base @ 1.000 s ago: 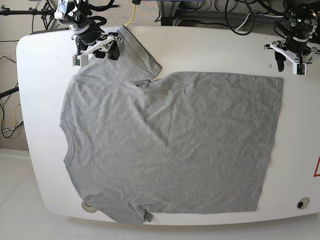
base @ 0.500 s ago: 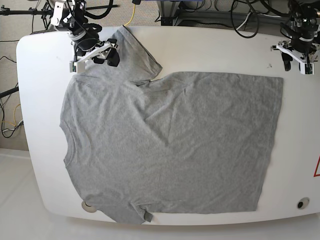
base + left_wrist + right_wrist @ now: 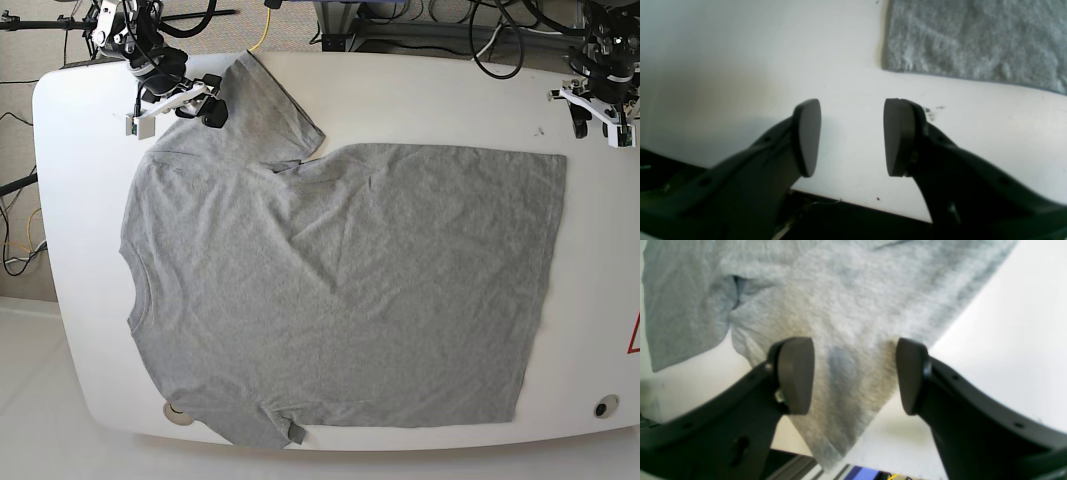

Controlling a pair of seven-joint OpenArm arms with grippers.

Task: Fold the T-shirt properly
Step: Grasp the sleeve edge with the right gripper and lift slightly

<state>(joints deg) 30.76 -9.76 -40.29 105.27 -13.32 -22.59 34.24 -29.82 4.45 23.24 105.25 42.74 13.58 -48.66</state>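
T-shirt (image 3: 340,290) lies flat, unfolded on worktop (image 3: 420,95); folding all remains; both end effectors released, empty.

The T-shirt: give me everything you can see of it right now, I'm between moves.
The T-shirt is heather-grey, soft knit, plain on the side facing up, lying spread flat on the white table. Its ribbed crew neck points to the base view's left, the hem to the right. One sleeve lies flat near the far edge; the near sleeve reaches the table's front edge. Light wrinkles run across the body. The right gripper hovers open above the far sleeve; nothing grips the cloth.
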